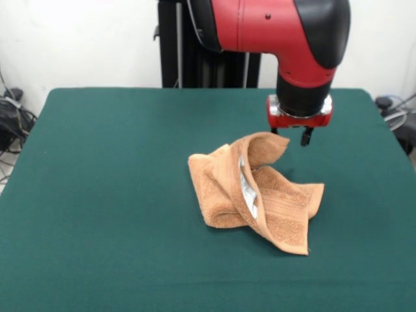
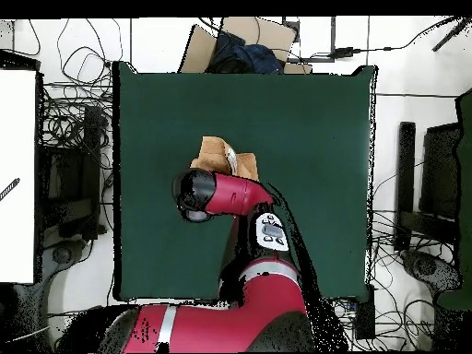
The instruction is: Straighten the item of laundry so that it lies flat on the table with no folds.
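Observation:
The orange-brown towel lies crumpled near the middle of the dark green table. It is folded over itself, with a white label showing in a crease. One flap stands up at its far right. My gripper hangs just behind and above that raised flap, with its two fingertips apart and nothing between them. In the overhead view the arm covers the gripper and part of the towel, which sits left of centre on the table.
The black pedestal stands behind the table's far edge. Cables lie on the floor at both sides. In the overhead view a cardboard box sits beyond the table and a white surface is at the left.

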`<state>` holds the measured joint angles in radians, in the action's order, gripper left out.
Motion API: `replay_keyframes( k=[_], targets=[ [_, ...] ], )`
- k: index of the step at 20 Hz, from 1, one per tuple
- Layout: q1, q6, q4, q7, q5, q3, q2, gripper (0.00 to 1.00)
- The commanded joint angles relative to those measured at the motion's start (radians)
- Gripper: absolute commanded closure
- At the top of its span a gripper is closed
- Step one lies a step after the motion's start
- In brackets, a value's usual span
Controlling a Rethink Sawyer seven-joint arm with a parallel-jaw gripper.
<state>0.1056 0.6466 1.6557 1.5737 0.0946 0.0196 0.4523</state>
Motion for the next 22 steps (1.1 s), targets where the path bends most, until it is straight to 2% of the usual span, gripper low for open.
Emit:
replay_keyframes(
  k=[1,13,17,22],
  targets=[
    [0.005,0.092,-0.065,0.138,0.046,0.089,-0.001,0.00],
    [0.015,0.130,-0.088,0.131,0.059,0.107,-0.008,0.00],
    [0.016,0.107,-0.089,0.144,0.066,0.107,-0.013,0.00],
    [-0.043,0.136,-0.121,0.223,0.052,0.021,0.009,0.00]
  ],
)
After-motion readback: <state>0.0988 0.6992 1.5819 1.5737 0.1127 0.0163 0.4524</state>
